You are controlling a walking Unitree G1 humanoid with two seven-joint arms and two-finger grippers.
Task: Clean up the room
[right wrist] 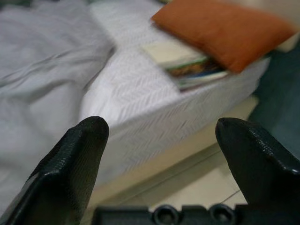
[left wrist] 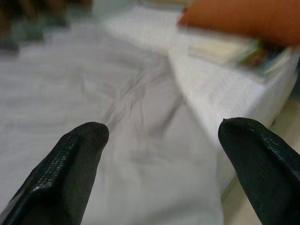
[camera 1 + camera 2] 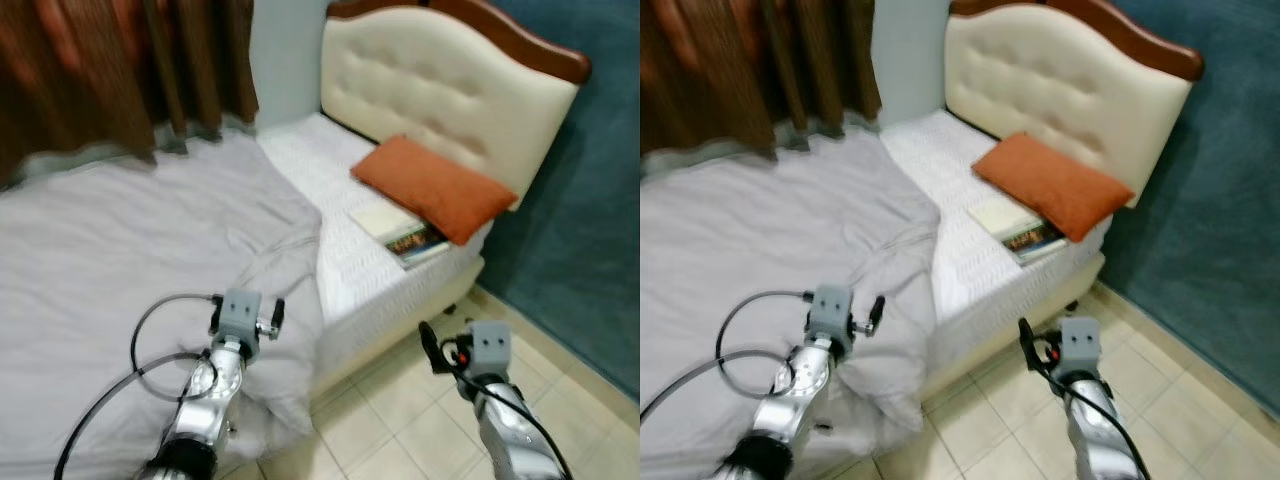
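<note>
Across the middle of the frame, a rumpled grey blanket (image 3: 130,230) covers most of the bed (image 3: 350,270), its bunched corner spilling over the mattress edge toward the tiled floor (image 3: 400,420). At upper right, an orange pillow (image 3: 435,187) lies on the bare white mattress below the cream tufted headboard (image 3: 430,85), partly overlapping a pale book (image 3: 380,220) and a colourful magazine (image 3: 415,243) near the bed's edge. Brown curtains (image 3: 110,70) hang at upper left; a teal wall (image 3: 590,200) fills the right side. At lower left, the left gripper (image 2: 159,154) hovers above the hanging blanket, fingers spread wide and holding nothing. At lower right, the right gripper (image 1: 159,154) hangs over the floor just beside the bed, likewise wide open and empty, pointed toward the mattress side and the magazine.
</note>
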